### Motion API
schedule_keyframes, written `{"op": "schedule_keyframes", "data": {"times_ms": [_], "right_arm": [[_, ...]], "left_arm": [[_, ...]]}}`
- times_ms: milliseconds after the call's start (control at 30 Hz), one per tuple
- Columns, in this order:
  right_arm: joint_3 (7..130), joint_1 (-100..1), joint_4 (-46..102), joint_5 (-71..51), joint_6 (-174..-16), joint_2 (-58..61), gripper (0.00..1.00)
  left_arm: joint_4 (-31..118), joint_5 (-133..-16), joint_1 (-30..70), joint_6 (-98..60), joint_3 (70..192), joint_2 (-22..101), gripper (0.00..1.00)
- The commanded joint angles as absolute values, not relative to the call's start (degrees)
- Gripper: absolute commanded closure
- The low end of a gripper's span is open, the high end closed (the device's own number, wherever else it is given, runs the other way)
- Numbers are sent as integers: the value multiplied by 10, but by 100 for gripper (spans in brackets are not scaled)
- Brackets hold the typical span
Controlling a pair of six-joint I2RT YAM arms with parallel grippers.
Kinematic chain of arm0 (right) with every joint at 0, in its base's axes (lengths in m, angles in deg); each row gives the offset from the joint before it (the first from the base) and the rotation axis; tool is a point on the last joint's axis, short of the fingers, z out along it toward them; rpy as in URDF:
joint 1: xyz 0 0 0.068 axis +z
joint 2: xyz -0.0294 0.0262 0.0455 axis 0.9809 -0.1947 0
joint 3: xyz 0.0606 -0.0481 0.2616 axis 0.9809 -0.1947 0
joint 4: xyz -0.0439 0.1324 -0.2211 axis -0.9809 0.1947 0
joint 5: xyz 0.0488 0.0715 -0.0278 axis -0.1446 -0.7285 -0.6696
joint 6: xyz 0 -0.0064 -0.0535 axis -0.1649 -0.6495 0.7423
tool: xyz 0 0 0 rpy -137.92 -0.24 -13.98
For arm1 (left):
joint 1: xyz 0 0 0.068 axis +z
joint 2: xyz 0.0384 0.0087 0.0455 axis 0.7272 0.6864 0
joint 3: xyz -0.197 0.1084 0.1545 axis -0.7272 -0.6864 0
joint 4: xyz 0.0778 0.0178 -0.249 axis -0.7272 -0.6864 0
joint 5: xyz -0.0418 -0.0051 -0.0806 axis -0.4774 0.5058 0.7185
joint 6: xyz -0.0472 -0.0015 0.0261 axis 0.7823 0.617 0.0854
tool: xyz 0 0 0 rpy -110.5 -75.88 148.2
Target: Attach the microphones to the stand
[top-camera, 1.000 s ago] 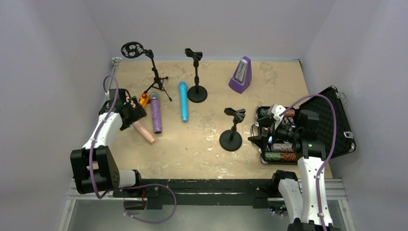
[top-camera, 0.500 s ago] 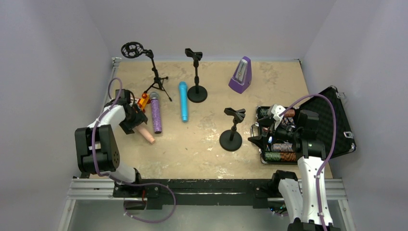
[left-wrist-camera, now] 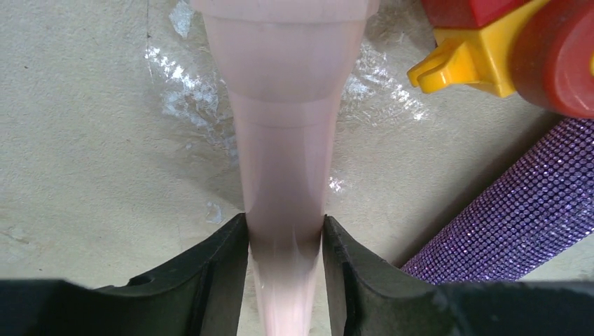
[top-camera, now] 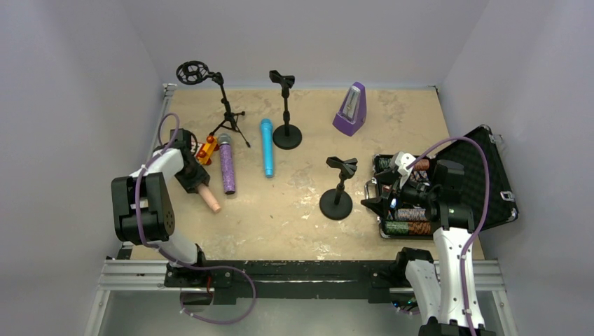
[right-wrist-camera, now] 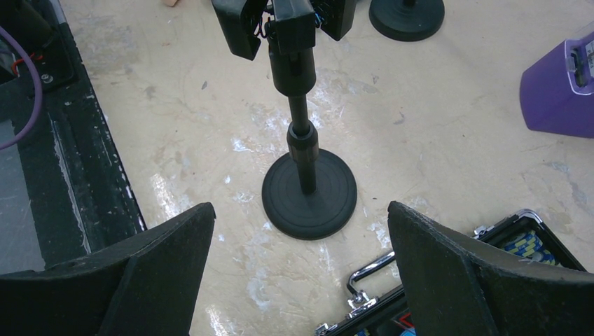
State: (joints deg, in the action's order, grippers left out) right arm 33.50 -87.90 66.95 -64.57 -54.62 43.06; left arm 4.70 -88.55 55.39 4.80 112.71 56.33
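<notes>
Overhead, the beige bench (top-camera: pixel 294 210) is seen carrying an open black case (top-camera: pixel 483 175) at its right edge. Beside the case, a round-based microphone stand (right-wrist-camera: pixel 308 175) is faced by the right tool (right-wrist-camera: pixel 298 210), which is released wide. At the left, the glittery purple microphone (top-camera: pixel 227 168) and the sky-blue microphone (top-camera: pixel 267 148) are laid flat, apart. Beside the purple one, the pale pink microphone (left-wrist-camera: pixel 280 140) is clenched at its handle by the left tool (left-wrist-camera: pixel 284 224).

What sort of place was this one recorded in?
Likely a lab robot cell, not a studio: beige tabletop boxed by plain grey walls, aluminium rail at its near edge, black round-base microphone stands as props.
</notes>
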Motion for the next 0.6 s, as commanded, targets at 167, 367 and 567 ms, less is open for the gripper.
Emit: {"op": "schedule_keyframes", "data": {"times_ms": [167, 367, 567], "right_arm": [[358, -883, 677, -658, -540, 438, 3], [357, -884, 679, -661, -538, 438, 3], [358, -883, 683, -662, -533, 436, 3]], "left_arm": [[46, -893, 559, 47, 1141, 550, 100], [50, -910, 558, 34, 1109, 435, 100], [42, -875, 558, 16, 1076, 293, 100]]}}
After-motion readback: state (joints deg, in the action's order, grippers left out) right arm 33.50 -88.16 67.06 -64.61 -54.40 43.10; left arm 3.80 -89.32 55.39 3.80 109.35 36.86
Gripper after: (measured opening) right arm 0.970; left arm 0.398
